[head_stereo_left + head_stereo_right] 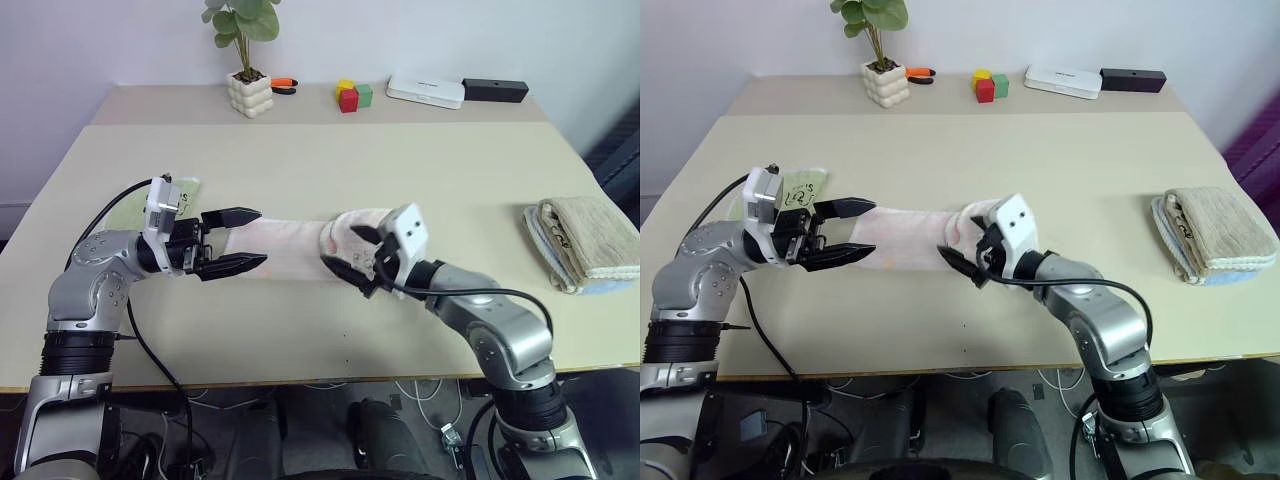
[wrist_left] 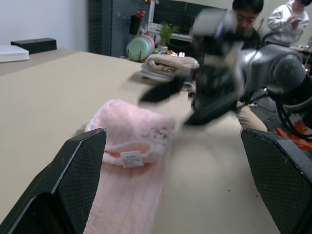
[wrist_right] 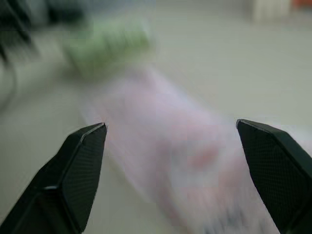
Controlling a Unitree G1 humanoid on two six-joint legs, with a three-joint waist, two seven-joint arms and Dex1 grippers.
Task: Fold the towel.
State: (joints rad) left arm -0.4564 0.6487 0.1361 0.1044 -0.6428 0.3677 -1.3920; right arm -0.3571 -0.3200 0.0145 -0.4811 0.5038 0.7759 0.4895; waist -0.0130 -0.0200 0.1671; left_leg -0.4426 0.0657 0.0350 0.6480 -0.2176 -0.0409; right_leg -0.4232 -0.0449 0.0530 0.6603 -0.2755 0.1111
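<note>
- Towel (image 1: 295, 247) lying long and narrow mid-table, right end folded back onto itself.
- Left gripper (image 1: 232, 241) spread wide above towel's left end.
- Right gripper (image 1: 350, 252) parted, empty, above the folded end.
- Bare table (image 1: 330, 165) beyond towel's far edge.

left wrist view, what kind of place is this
Probably a robotics lab or shared workroom: a long beige table with test props such as coloured blocks and a potted plant, loose cables on the floor beneath, and people seated in the background.

You see a pale pink towel (image 1: 290, 245) with a white tag (image 2: 130, 158), a beige folded towel (image 1: 590, 238), and a light-green cloth (image 1: 805, 185).
</note>
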